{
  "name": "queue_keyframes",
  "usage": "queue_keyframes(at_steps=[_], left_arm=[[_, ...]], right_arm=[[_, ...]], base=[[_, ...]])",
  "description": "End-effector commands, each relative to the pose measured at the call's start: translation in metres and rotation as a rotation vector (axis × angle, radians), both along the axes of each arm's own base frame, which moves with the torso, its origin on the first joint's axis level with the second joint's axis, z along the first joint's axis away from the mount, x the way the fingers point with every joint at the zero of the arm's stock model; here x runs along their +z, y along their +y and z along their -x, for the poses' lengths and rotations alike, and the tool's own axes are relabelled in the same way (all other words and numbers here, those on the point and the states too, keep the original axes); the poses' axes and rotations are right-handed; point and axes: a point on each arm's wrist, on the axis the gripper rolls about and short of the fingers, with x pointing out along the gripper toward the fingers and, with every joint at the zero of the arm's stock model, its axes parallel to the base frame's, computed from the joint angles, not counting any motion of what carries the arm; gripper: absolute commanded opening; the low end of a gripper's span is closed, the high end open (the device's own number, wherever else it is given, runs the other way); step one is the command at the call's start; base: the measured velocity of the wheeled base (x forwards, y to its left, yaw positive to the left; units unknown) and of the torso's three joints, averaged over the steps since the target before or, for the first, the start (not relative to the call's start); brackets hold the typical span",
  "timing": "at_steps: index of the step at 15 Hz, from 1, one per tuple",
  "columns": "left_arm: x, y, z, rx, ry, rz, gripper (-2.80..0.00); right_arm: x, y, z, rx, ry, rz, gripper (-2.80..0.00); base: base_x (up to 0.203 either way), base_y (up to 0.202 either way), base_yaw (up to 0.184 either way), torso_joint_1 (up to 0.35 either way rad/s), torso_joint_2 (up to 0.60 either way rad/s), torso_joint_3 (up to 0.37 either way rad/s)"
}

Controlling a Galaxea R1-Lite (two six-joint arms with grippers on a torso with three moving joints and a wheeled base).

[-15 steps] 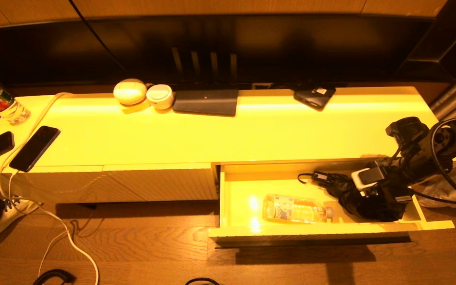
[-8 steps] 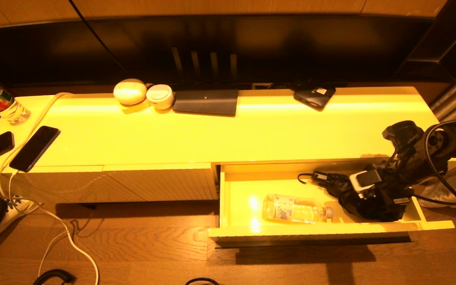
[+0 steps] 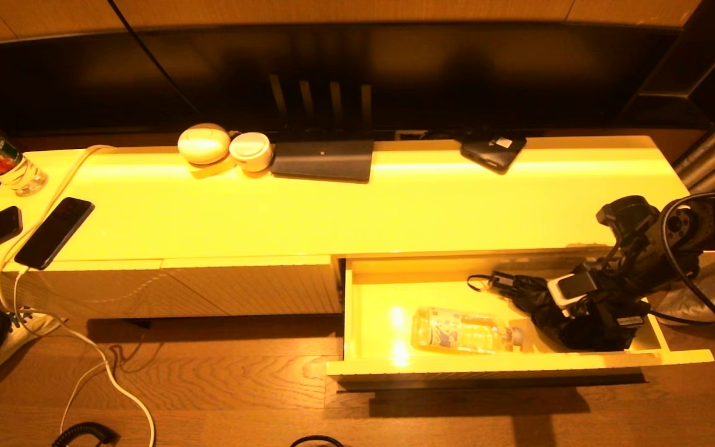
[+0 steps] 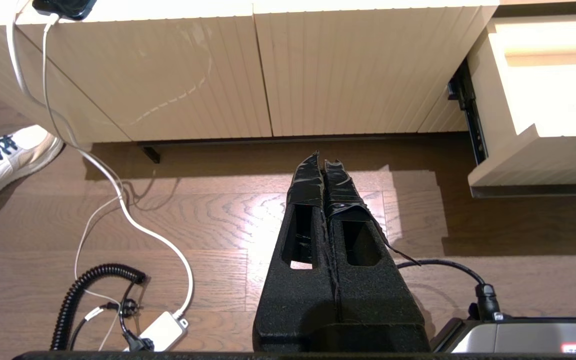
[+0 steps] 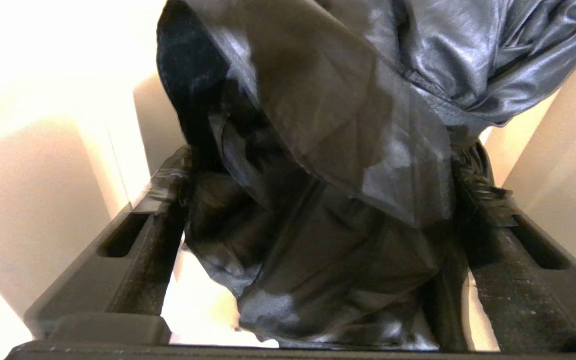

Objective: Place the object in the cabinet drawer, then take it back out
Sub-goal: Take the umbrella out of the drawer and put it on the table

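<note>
**Right gripper straddled the black bundle in the open drawer**

The cabinet drawer (image 3: 370, 298) stood pulled out at the right of the cabinet. The black bundle (image 3: 540, 304) lay in its right half, right of a plastic bottle (image 3: 460, 330). The right gripper (image 5: 318, 200) reached down with jaws wide, one finger on each side of the dark cloth, not clamped. A sound grasp would need the fingers to close squarely on the bundle's bulk, not a loose fold. The left gripper (image 4: 324, 172) hung parked over the floor, jaws together.

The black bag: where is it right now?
In the head view the black bag lies in the right end of the open cabinet drawer, right of the lying water bottle, between the fingers of the right tool.
</note>
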Motion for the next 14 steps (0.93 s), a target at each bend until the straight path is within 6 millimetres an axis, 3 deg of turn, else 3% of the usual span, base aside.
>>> queue_keyframes(at_steps=[1,10,14], left_arm=[[0.0,0.0,0.0,0.001,0.001,0.0,-2.8],[0.0,0.0,0.0,0.001,0.001,0.0,-2.8],[0.0,0.0,0.0,0.001,0.001,0.0,-2.8]], right_arm=[[0.0,0.001,0.001,0.007,0.011,0.009,-2.8],[0.009,0.003,0.006,-0.005,-0.008,0.004,-2.8],[0.025,0.001,0.014,-0.011,-0.048,0.008,-2.8]], base=[[0.0,0.0,0.0,0.0,0.0,0.0],[0.0,0.0,0.0,0.0,0.0,0.0],[0.0,0.0,0.0,0.0,0.0,0.0]])
